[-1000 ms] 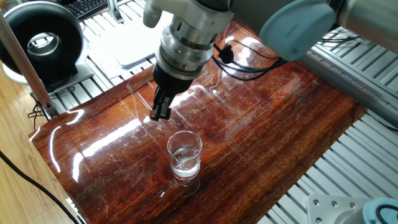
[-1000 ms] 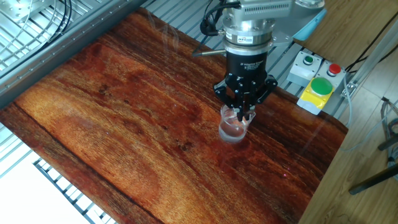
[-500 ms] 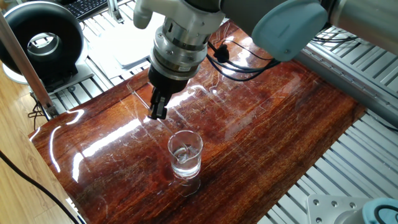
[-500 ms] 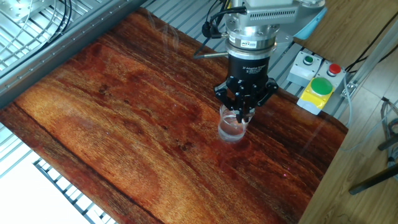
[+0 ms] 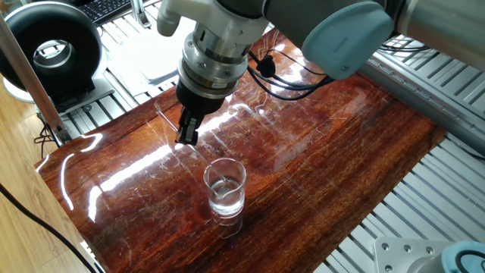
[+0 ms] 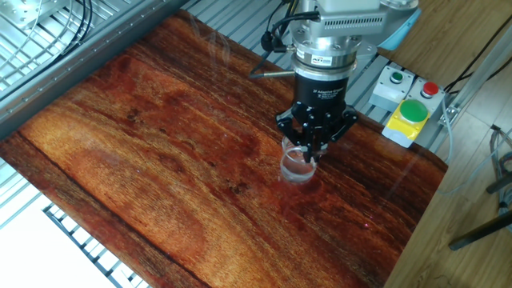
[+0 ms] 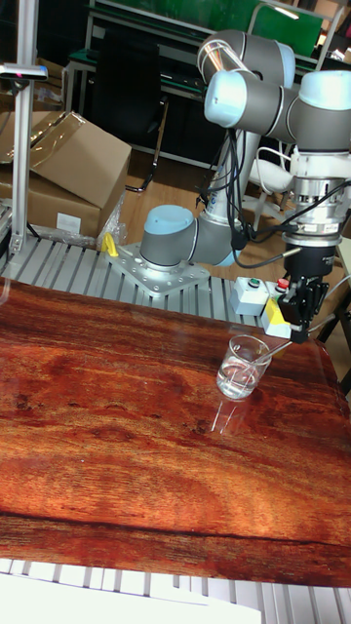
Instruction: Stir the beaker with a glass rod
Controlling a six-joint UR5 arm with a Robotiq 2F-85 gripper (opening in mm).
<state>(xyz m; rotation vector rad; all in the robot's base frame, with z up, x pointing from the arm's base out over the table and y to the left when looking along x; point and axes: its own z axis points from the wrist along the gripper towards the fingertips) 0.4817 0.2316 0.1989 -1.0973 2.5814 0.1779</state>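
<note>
The biggest thing here is the glossy red-brown wooden tabletop (image 6: pixel 160 160), streaked with glare from the lights and set on a frame of ribbed aluminium rails (image 5: pixel 424 205). Behind it in the tall fixed view are open cardboard boxes (image 7: pixel 58 166) on the floor and dark shelving. The grey robot arm (image 7: pixel 263 97) rises from its base (image 7: pixel 171 244) at the far edge and bends over the right side of the table. A black round fan-like unit (image 5: pixel 49 49) sits off one corner, and a yellow box with a green button (image 6: pixel 411 114) sits off another, beside a small grey box carrying a red button (image 6: pixel 430 89).

The gripper (image 5: pixel 186 135) hangs fingers-down above the wood, just beside the beaker (image 5: pixel 225 189) and higher than its rim. Its black fingers (image 7: pixel 304 310) are drawn close together, pinching the glass rod (image 7: pixel 277 348) near its middle.

The beaker stands upright on the table, with clear liquid in the bottom part.

The rod is hard to make out. In the tall fixed view it shows as a faint pale line slanting from the fingertips down toward the beaker's mouth, its long axis tilted rather than vertical. I cannot tell whether its lower end reaches the liquid.
</note>
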